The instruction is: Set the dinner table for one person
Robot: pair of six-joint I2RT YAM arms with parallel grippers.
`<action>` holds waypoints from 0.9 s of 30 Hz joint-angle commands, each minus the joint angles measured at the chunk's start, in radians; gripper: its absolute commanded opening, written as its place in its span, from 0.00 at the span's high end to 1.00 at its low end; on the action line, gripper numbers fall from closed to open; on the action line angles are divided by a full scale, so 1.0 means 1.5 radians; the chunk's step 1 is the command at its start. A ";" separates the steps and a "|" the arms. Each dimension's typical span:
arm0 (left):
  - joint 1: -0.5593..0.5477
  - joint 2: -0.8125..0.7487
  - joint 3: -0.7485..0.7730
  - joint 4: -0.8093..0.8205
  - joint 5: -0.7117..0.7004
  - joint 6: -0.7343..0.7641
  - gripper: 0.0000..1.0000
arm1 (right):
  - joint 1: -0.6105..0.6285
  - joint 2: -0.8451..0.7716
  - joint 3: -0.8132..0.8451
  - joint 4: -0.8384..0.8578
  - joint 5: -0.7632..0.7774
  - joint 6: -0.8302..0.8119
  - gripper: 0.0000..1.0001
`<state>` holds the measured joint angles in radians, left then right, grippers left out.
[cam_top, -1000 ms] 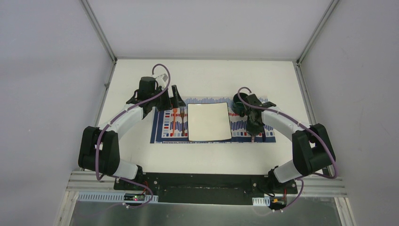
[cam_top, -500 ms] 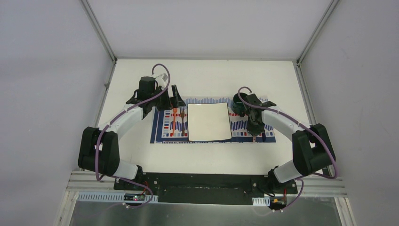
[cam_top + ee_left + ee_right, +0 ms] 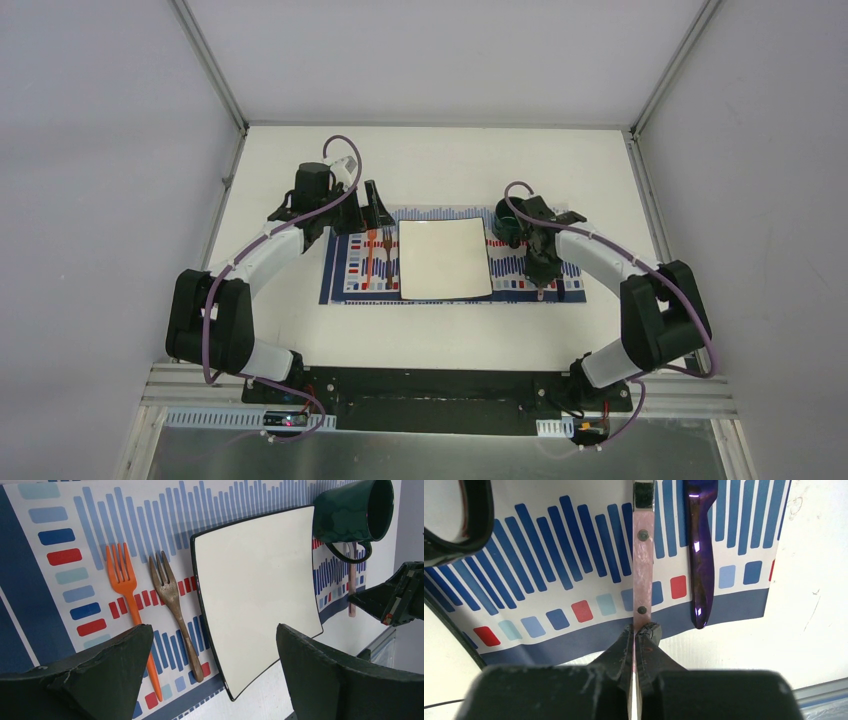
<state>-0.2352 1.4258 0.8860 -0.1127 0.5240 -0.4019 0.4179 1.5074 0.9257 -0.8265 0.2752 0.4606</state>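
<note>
Top external view, stock of the setting as you have it:

- Bench [image 3: 420,165]: white, spreads ahead of both arm bases and carries everything below.
- Striped placemat [image 3: 338,275]: flat at mid-bench.
- Square white plate [image 3: 444,259]: centred on the placemat. Placed.
- Orange fork [image 3: 127,590] and brown fork [image 3: 172,600]: side by side on the placemat, left of the plate. Placed.
- Dark green mug [image 3: 350,510]: standing at the plate's far right corner. Placed.
- Purple utensil [image 3: 700,555]: lying on the placemat's right part. Placed.
- Pink-handled utensil [image 3: 643,565]: lying just beside the purple one, on the plate's side. Your right pincer [image 3: 638,632] is clamped tight on its handle end.
- Left pincer [image 3: 212,635]: spread wide, holding nothing, above the fork side.

Judged outstanding: you let go of the pink-handled utensil and draw both arms back. Nothing else looks unplaced.
</note>
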 commanded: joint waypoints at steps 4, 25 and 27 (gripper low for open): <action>-0.003 -0.028 0.011 0.016 -0.006 0.005 0.01 | 0.004 0.025 0.033 -0.015 -0.012 -0.023 1.00; -0.007 -0.025 0.011 0.016 -0.012 0.006 0.01 | 0.014 0.055 0.046 -0.025 0.006 -0.027 1.00; -0.007 -0.024 0.012 0.015 -0.012 0.005 0.01 | 0.014 0.057 0.047 -0.024 0.010 -0.026 1.00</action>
<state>-0.2367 1.4246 0.8860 -0.1127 0.5236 -0.4019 0.4339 1.5856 0.9501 -0.8520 0.2584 0.4309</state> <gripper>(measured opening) 0.992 0.006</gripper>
